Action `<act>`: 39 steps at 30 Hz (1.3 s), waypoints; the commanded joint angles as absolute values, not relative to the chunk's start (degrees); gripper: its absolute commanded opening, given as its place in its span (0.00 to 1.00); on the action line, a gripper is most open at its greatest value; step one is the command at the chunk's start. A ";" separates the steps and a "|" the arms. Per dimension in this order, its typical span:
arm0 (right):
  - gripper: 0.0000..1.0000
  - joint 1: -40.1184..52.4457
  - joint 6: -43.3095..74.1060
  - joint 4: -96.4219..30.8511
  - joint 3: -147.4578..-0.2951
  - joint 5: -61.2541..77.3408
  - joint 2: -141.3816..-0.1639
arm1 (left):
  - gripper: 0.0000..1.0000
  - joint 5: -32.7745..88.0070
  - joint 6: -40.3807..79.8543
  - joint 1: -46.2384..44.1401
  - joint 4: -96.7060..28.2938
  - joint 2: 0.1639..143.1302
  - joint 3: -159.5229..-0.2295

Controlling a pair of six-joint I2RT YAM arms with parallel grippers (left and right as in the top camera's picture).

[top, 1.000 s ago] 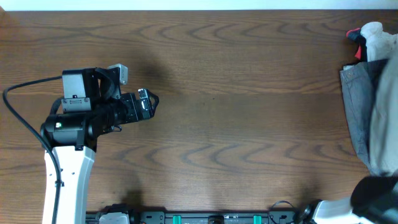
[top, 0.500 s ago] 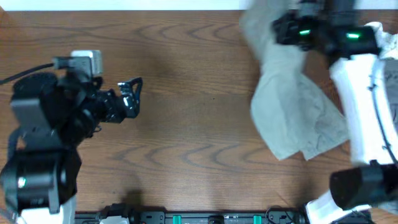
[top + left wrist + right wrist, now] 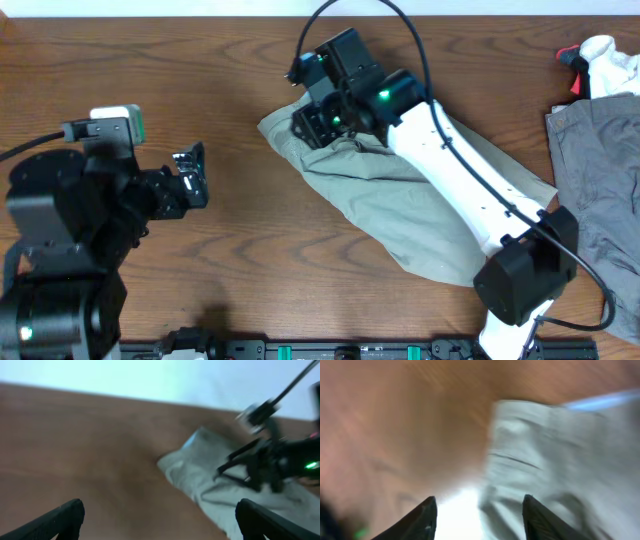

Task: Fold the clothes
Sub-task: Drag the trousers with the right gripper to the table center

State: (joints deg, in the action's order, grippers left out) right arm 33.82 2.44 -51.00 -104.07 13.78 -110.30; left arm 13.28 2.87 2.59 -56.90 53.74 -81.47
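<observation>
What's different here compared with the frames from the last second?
The right arm swung in from the right edge, carried the shorts leftwards across the table and laid them mid-table; the right pincer now sits over their upper-left corner, jaws apart, so it seems to have let go. The left pincer shifted slightly left, open. The grey garment and white-and-red cloth stayed at the right edge.

Top-down overhead; shorts [image 3: 380,205] in all views
</observation>
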 commanded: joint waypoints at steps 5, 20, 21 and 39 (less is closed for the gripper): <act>0.73 20.73 5.85 -56.38 -104.40 8.12 -108.09 | 0.98 16.05 2.15 2.81 -60.47 62.24 -82.19; 0.69 22.06 -6.37 -56.14 -104.14 27.64 -125.40 | 0.98 17.30 1.58 2.83 -65.95 69.49 -82.21; 0.67 22.94 -7.01 -57.36 -104.14 27.66 -125.64 | 0.98 17.26 1.39 2.83 -65.93 69.10 -82.21; 0.25 48.38 -20.56 -71.50 -104.14 24.16 -121.78 | 0.98 10.15 -0.40 2.83 -64.29 62.41 -82.24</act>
